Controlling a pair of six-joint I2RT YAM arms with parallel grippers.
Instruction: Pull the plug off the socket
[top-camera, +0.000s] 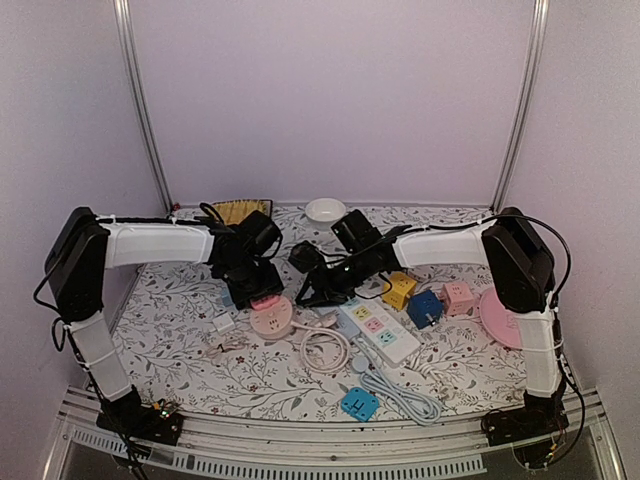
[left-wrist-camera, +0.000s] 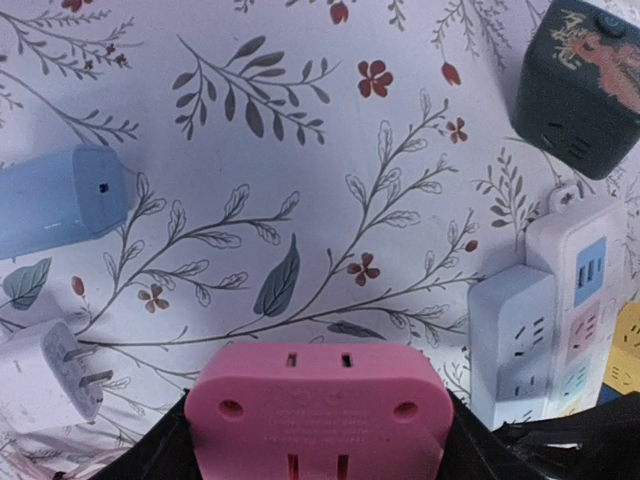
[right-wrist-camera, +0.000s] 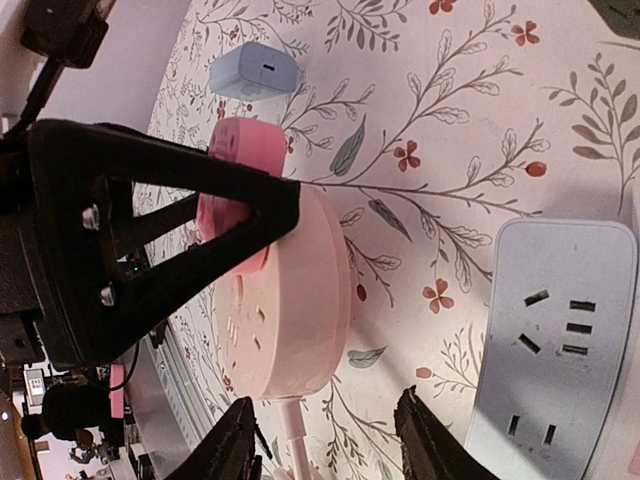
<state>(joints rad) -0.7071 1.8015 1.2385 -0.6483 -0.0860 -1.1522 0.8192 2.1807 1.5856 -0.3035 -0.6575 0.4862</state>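
1. Left pincer (top-camera: 258, 292): closed on the pink plug (left-wrist-camera: 320, 400), with one finger against each side of its body. It holds nothing else.
2. Pink plug: sits between the left pincer's fingers, its base against the face of the round pink socket (right-wrist-camera: 290, 300). I cannot tell whether the prongs are fully seated.
3. Round pink socket: lies flat on the counter (right-wrist-camera: 450, 150), directly beneath the left pincer and just ahead of the right pincer's fingertips. Its cord (right-wrist-camera: 292, 440) runs back between those fingers.
4. Right pincer (right-wrist-camera: 325, 405): about half open and holding nothing. Its tips stop short of the socket's rim.
5. White power strip (right-wrist-camera: 555, 330): to one side of the right pincer, apart from the socket. It plays no part in the task.
6. Step in hand: I judge that the plug is gripped and the pull is not yet completed. The socket is not held down.
7. Next move: I would bring the right pincer forward to pin or clamp the socket's rim. Then I would draw the left pincer straight away from the socket face without tilting. Unbraced, the light socket would likely lift along with the plug.
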